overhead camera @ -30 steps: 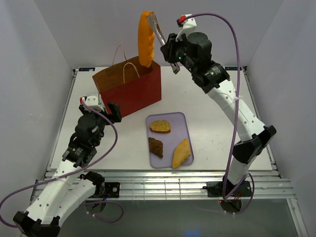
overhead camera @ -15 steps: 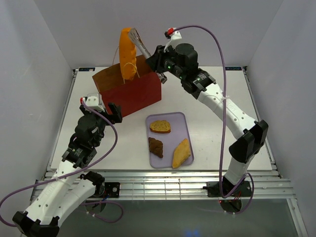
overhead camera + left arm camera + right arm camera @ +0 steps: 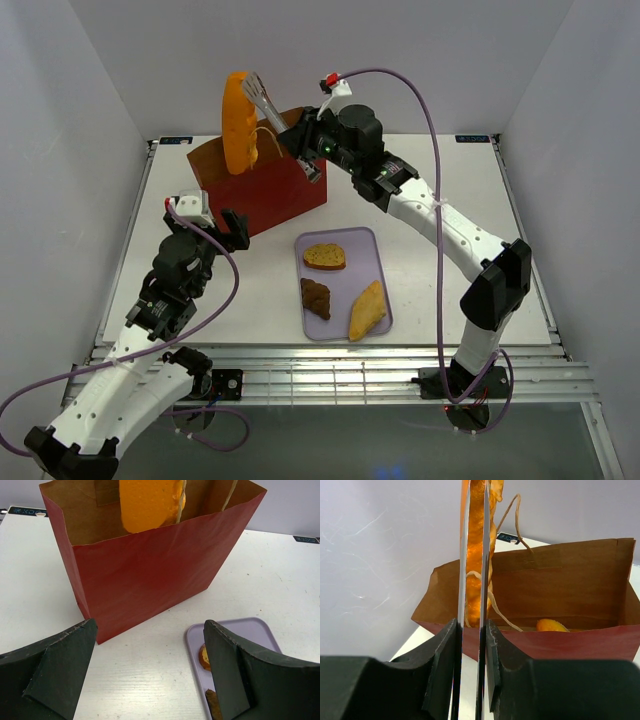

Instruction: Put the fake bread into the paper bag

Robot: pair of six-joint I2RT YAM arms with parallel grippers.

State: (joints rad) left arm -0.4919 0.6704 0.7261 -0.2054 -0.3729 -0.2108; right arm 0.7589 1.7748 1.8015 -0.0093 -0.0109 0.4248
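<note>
White counter (image 3: 540, 200) is carrying everything, and the paper bag (image 3: 280, 195) is standing upright on it with its mouth open. The bag is showing red outside and brown kraft inside. Its pale cord handles (image 3: 515, 515) are rising from the rim.

A lavender tray (image 3: 368, 250) is lying flat just beside the bag, on the side nearer the arm bases, and is not touching it.

The right gripper (image 3: 298, 148) is reaching over the bag's right end, above the rim. Its jaws are clenched on the handle end of the metal tongs (image 3: 262, 100). In the right wrist view, the 2 tong blades (image 3: 483, 555) are running up from between the jaws. They are pinching the long orange loaf (image 3: 238, 122) between them.

The loaf is hanging upright over the bag's open mouth, most of it above the rim. From the left wrist view its lower end (image 3: 147, 502) is showing against the bag's brown inner wall.

The left gripper (image 3: 215, 225) is hovering high in front of the bag's near red face, apart from it. Its jaws are spread wide with nothing between them.

3 bread pieces are lying on the tray. The toast slice (image 3: 324, 257) is closest to the bag. The dark brown piece (image 3: 316, 297) and the yellow wedge (image 3: 367, 309) are farther from it.

1 orange-yellow piece (image 3: 551, 625) is sitting down inside the bag, partly hidden by the near wall.
</note>
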